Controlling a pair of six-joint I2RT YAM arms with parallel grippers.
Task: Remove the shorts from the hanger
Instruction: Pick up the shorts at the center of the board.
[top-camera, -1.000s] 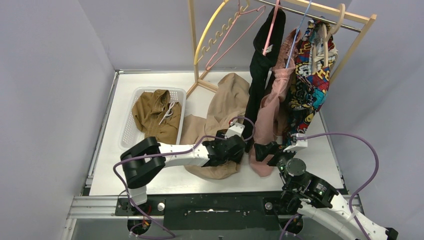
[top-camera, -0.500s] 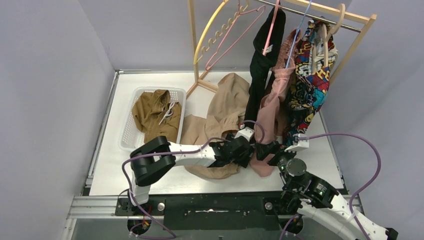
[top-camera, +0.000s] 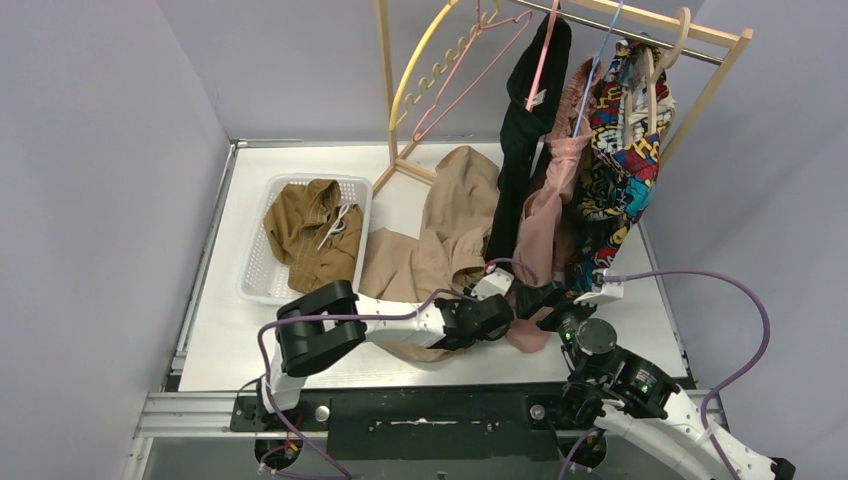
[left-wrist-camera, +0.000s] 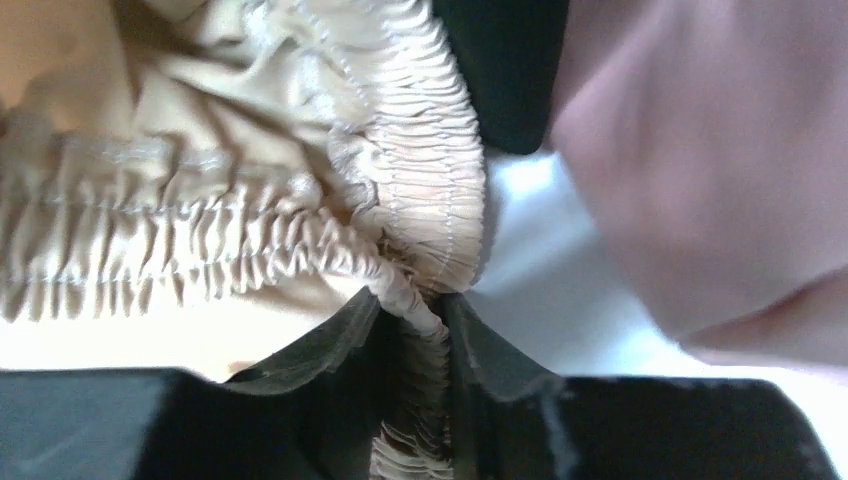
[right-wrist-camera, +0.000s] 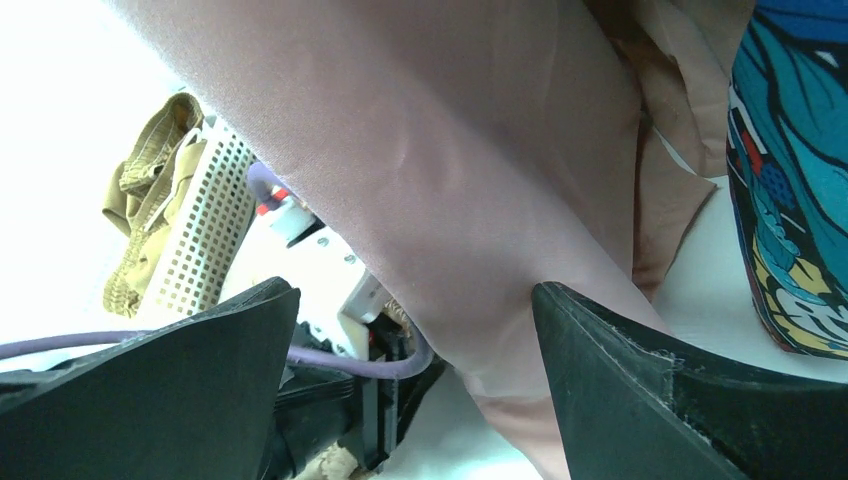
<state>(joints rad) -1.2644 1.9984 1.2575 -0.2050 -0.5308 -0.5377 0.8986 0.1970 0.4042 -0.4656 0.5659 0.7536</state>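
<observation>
Beige shorts (top-camera: 440, 235) lie crumpled on the table, off any hanger. My left gripper (top-camera: 503, 312) is at their near right edge. In the left wrist view the left gripper (left-wrist-camera: 415, 315) is shut on the gathered elastic waist of the beige shorts (left-wrist-camera: 250, 200). Dusty pink shorts (top-camera: 545, 215) hang from a blue hanger (top-camera: 590, 85), and black shorts (top-camera: 525, 130) from a pink hanger (top-camera: 543, 50). My right gripper (right-wrist-camera: 415, 290) is open, and the lower leg of the pink shorts (right-wrist-camera: 450, 150) hangs between its fingers.
A white basket (top-camera: 255, 255) at the left holds olive-brown shorts (top-camera: 310, 235). The wooden rack (top-camera: 385, 90) also carries empty yellow and pink hangers (top-camera: 440, 60) and a colourful printed garment (top-camera: 620, 150). Grey walls close in on both sides.
My left gripper slid right along the beige shorts and closed on their waistband. The right arm has hardly moved and stays open.
</observation>
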